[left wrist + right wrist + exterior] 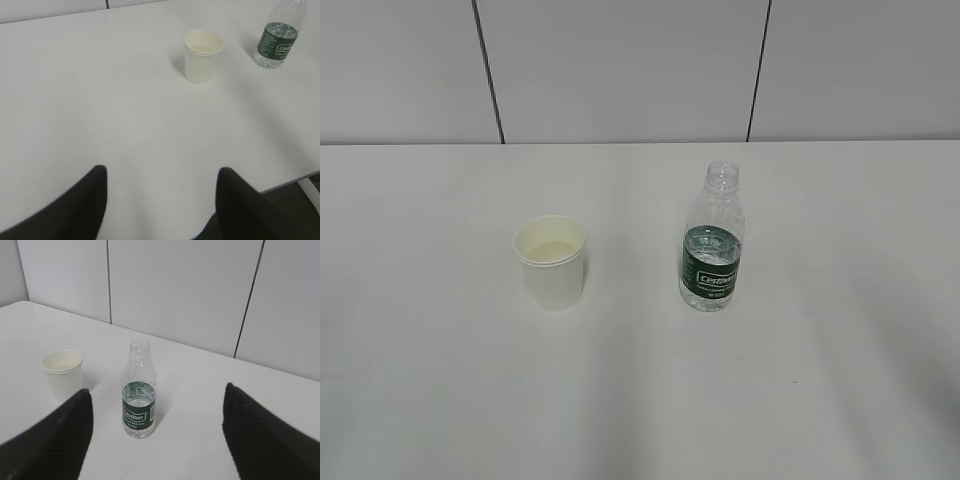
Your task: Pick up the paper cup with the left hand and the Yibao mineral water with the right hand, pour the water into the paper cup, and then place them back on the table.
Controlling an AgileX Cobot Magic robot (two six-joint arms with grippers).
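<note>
The paper cup (551,262) stands upright on the white table (430,380), left of centre, with some liquid in its bottom. The Yibao mineral water (712,241), uncapped and partly full, stands upright to its right. Neither arm shows in the exterior view. In the left wrist view my left gripper (162,172) is open and empty, well short of the cup (202,56); the bottle (279,36) is at the far right. In the right wrist view my right gripper (157,392) is open and empty, with the bottle (139,390) ahead between its fingers and the cup (62,374) to the left.
A grey panelled wall (620,70) runs behind the table. The table's near edge (287,184) shows at the lower right of the left wrist view.
</note>
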